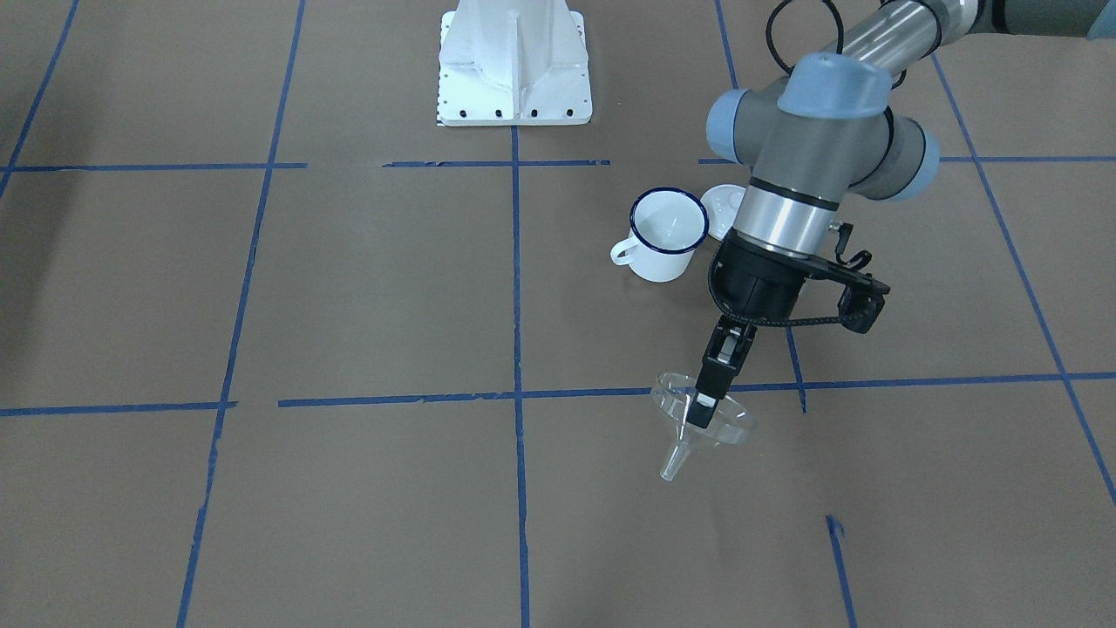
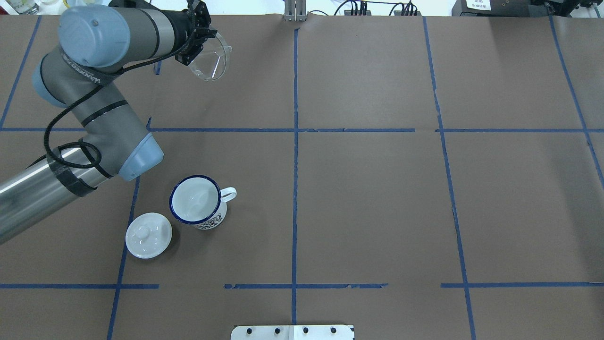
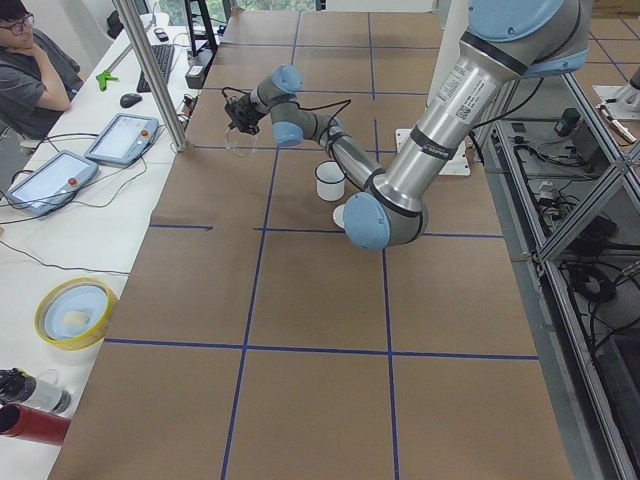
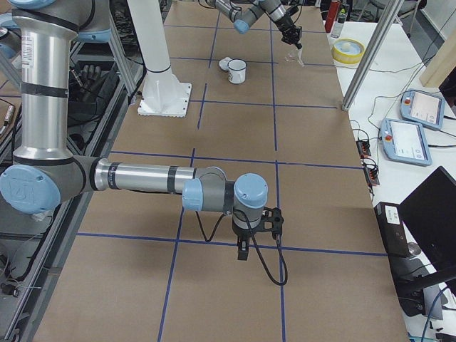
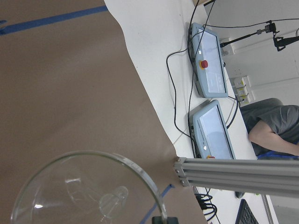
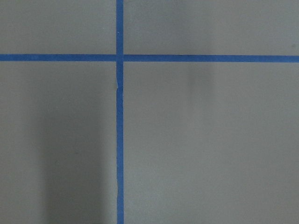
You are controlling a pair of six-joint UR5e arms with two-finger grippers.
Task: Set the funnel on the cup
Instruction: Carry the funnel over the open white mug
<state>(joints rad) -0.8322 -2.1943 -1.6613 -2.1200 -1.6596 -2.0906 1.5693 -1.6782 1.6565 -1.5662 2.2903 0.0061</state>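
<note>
My left gripper (image 1: 701, 410) is shut on the rim of the clear funnel (image 1: 725, 422) and holds it above the table, tilted, spout pointing down and to the side. In the overhead view the funnel (image 2: 211, 59) hangs near the far edge of the table, well away from the cup. The funnel's bowl fills the bottom of the left wrist view (image 5: 70, 186). The white cup (image 2: 195, 201) with a dark blue rim stands upright and empty, handle to the right (image 1: 666, 234). My right gripper (image 4: 242, 251) shows only in the exterior right view, low over the table; I cannot tell its state.
A round white knobbed lid (image 2: 148, 234) lies on the table just beside the cup. The robot's white base plate (image 1: 514, 65) stands at the near edge. Blue tape lines cross the brown table cover. An aluminium post (image 5: 233, 175) and operator tablets lie past the far edge.
</note>
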